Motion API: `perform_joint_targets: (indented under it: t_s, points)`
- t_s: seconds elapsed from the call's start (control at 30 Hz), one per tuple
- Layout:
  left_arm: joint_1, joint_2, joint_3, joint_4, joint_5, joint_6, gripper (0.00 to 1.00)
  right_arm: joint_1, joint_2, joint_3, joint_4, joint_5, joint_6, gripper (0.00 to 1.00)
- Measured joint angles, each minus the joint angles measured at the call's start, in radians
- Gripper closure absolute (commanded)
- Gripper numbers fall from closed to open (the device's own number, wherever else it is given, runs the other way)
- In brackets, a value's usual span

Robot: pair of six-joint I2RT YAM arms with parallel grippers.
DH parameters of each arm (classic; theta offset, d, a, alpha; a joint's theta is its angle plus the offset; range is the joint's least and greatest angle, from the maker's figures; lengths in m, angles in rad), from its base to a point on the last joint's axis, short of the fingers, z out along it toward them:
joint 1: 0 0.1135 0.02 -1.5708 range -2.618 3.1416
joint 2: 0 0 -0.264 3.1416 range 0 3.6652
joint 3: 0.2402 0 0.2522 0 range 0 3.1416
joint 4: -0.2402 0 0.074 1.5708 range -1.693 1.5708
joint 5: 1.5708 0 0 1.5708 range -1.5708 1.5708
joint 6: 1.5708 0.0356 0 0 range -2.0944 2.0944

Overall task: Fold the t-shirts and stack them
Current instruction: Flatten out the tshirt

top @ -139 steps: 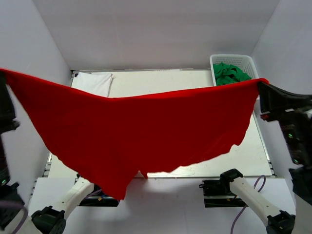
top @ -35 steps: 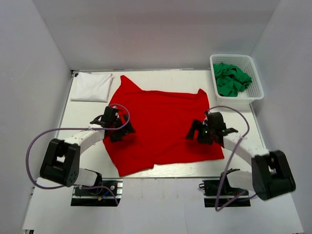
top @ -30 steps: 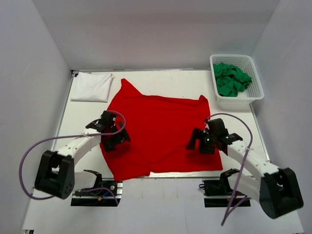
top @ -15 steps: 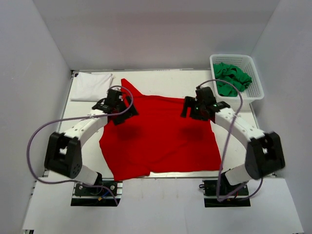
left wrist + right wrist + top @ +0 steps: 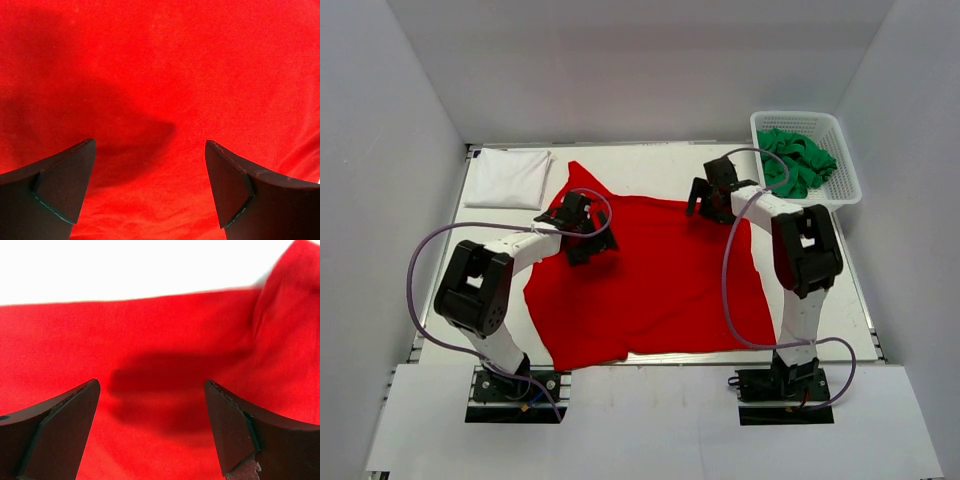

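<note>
A bright red t-shirt (image 5: 650, 270) lies spread flat on the table, one sleeve pointing to the far left. My left gripper (image 5: 592, 238) hovers open over its far left part; the left wrist view shows only red cloth (image 5: 160, 60) between the empty fingers of that gripper (image 5: 149, 142). My right gripper (image 5: 706, 208) stands open above the shirt's far edge, and its wrist view shows the gripper (image 5: 151, 382) over the red hem (image 5: 165, 340) with nothing held. A folded white t-shirt (image 5: 508, 177) rests at the far left corner. Green t-shirts (image 5: 792, 160) lie crumpled in the basket.
The white lattice basket (image 5: 805, 208) stands at the far right corner. Bare white table (image 5: 125, 265) runs beyond the red shirt's far edge. Grey walls close in both sides. Purple cables loop from both arms over the shirt.
The red shirt, earlier held stretched in the air between both grippers, now lies flat and released. Over the last second both arms moved toward its far edge.
</note>
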Motion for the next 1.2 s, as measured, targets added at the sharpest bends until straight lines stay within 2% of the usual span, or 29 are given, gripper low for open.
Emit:
perform_joint_targets:
  t_s: [0.5, 0.63, 0.87, 1.0, 1.2]
  points:
    - [0.0, 0.016, -0.017, 0.005, 0.004, 0.031, 0.0, -0.066, 0.219, 0.283, 0.026, 0.006, 0.013, 0.1]
    - [0.0, 0.023, -0.008, -0.006, 0.005, 0.043, 0.0, -0.084, 0.295, 0.396, 0.053, 0.006, 0.021, 0.1]
    - [0.0, 0.034, 0.019, -0.039, 0.004, 0.053, 0.0, -0.105, 0.456, 0.696, 0.055, -0.011, 0.013, 0.1]
    - [0.0, 0.055, 0.06, -0.074, -0.013, 0.068, 0.0, -0.105, 0.385, 0.639, 0.067, -0.035, -0.042, 0.1]
    - [0.007, 0.068, 0.177, -0.115, -0.092, 0.079, 0.0, -0.096, 0.024, 0.222, 0.109, -0.092, -0.086, 0.1]
